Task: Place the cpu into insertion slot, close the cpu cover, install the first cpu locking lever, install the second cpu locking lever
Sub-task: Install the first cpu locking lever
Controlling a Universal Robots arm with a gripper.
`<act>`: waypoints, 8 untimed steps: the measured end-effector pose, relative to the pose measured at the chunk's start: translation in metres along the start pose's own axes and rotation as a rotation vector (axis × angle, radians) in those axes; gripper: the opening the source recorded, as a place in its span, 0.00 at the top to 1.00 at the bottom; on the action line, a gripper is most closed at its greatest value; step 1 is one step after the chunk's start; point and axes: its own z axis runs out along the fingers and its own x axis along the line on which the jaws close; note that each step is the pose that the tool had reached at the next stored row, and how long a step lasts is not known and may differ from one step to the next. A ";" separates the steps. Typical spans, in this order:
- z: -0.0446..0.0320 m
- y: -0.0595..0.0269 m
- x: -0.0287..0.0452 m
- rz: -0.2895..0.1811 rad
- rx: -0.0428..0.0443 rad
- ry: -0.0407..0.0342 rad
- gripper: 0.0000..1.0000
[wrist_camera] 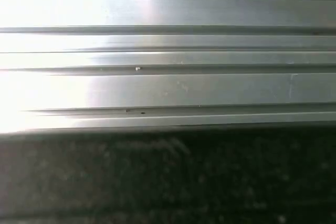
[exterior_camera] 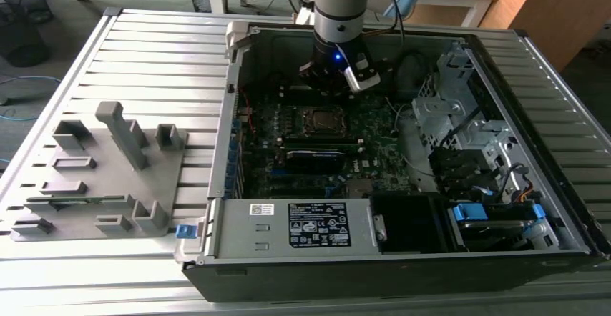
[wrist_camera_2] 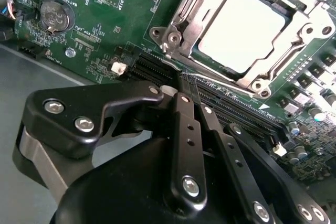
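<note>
The arm [exterior_camera: 339, 1] stands upright, its gripper [exterior_camera: 331, 86] just beside the cover [wrist_camera_2: 181, 22], which lies flat around the cpu [wrist_camera_2: 244, 32]. The fingers [wrist_camera_2: 187, 121] are pressed together and hold nothing.

A wide metal table [exterior_camera: 153, 51] carries everything; its top is made of long silvery slats with narrow grooves between them, running from the exterior view's left to its right. In the first wrist view the slats [wrist_camera: 168, 87] show bright and glossy, with a dark band beside them. Two things lie directly on the table. An open computer case [exterior_camera: 382, 277] lies flat on its side, toward the exterior view's right, its inside facing up. Just beside it, on the exterior view's left, sits a flat grey fixture plate [exterior_camera: 162, 176] with several upright grey posts and blocks rising from it. Bare slats show around both
</note>
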 end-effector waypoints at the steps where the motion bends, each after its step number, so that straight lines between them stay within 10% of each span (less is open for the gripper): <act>1: 0.0000 0.0000 0.0000 0.000 0.0002 -0.0002 0.89; 8: -0.0002 -0.0004 0.0000 0.000 0.0008 0.0000 0.89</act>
